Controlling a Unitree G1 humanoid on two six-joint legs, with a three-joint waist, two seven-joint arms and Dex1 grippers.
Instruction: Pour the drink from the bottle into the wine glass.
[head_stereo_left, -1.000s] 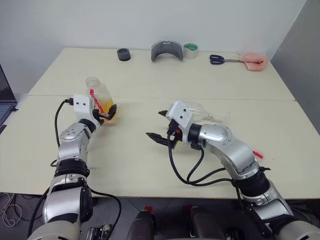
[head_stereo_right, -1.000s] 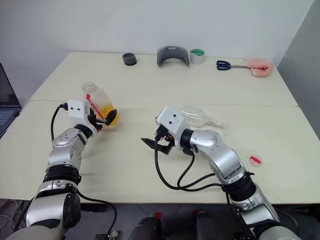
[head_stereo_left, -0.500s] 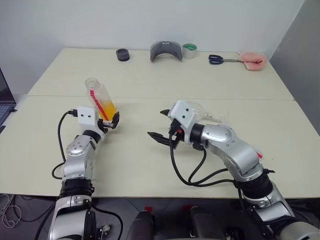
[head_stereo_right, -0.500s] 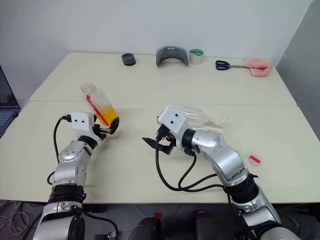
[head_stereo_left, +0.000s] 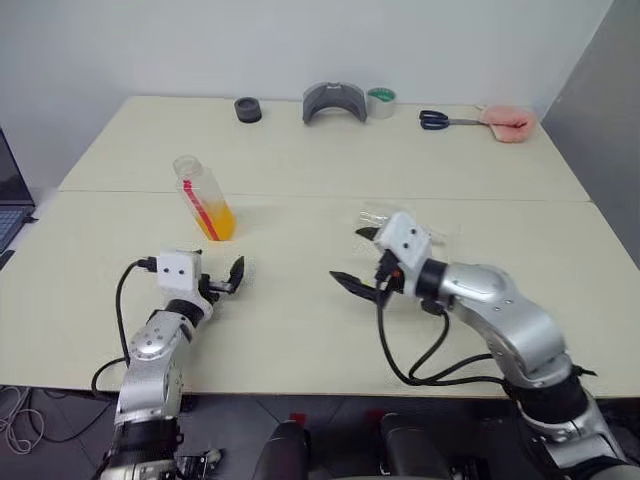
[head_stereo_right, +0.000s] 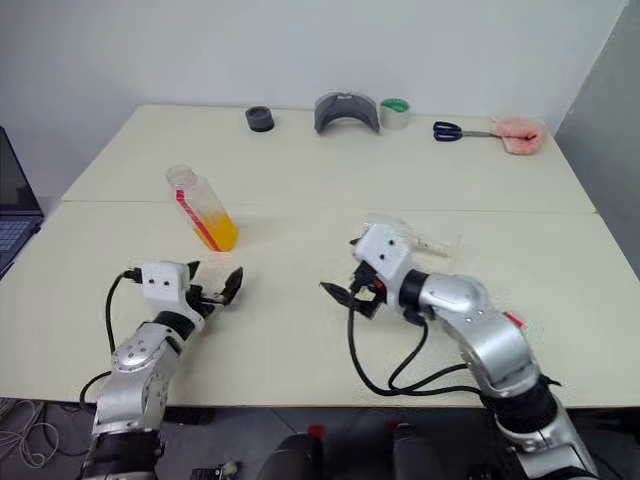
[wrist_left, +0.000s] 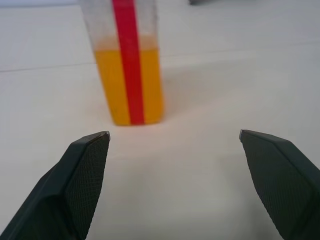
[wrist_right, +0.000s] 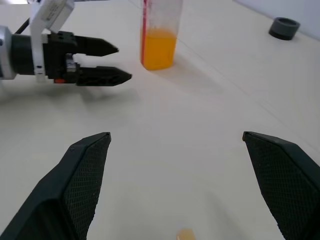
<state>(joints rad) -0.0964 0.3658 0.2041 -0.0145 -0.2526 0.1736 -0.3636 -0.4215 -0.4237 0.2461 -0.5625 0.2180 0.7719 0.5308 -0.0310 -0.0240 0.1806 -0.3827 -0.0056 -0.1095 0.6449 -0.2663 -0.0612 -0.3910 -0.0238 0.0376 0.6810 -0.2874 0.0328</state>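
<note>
The bottle (head_stereo_left: 205, 198) stands uncapped on the table, left of centre, a red stripe down its side and the orange drink (wrist_left: 130, 85) in its lower part. My left gripper (head_stereo_left: 222, 280) hovers open a short way in front of it, apart from it. The wine glass (head_stereo_right: 412, 236) lies on its side near the table's middle, partly hidden behind my right gripper (head_stereo_left: 355, 258), which is open and holds nothing. The right wrist view shows the bottle (wrist_right: 160, 35) and the left gripper (wrist_right: 112, 62) across bare tabletop.
Along the far edge lie a black round piece (head_stereo_left: 247, 109), a grey curved object (head_stereo_left: 334, 101), a tape roll (head_stereo_left: 381, 101), scissors (head_stereo_left: 435, 119) and a pink object (head_stereo_left: 505, 122). A laptop (head_stereo_left: 10, 190) sits at the left. A small orange drop (wrist_right: 185, 234) marks the table.
My left gripper has let go of the bottle and drawn back toward me; the bottle now stands free. My right gripper has shifted to the right, in front of the glass.
</note>
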